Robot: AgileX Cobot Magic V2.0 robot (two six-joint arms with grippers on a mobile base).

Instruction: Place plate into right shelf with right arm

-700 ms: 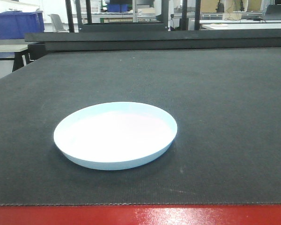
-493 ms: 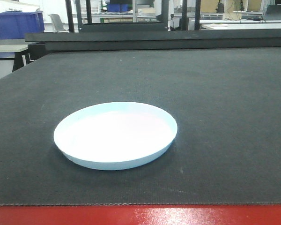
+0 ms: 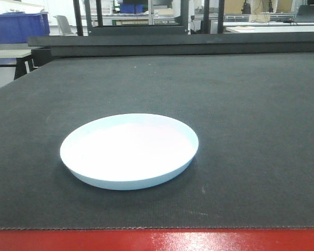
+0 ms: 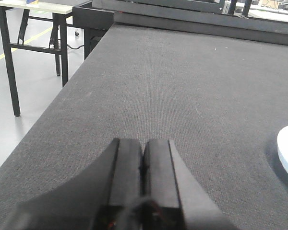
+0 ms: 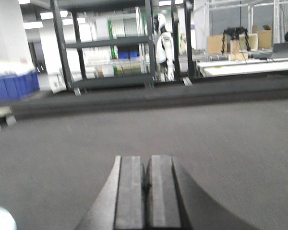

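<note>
Right claw (image 5: pixel 147 177): we see its jaws pressed together, empty, well above the black mat (image 5: pixel 221 143).
Left claw (image 4: pixel 142 163): likewise closed, empty.
Plate (image 3: pixel 129 150): flat on the mat, left of the right claw, right of the left claw, touching neither.
Blue bins (image 3: pixel 15 27): far ahead, leftward.

This looks like a robotics lab or workshop hall: a large worktable covered in dark grey matting (image 3: pixel 251 104) stands on a smooth grey floor (image 4: pixel 19 134) marked with a yellow line (image 4: pixel 9 51). Behind it are tall dark shelving racks (image 5: pixel 105 45) loaded with stock, blue plastic bins (image 3: pixel 18 26), long white benches (image 5: pixel 249 67) and tan cardboard boxes (image 5: pixel 216 44).
</note>
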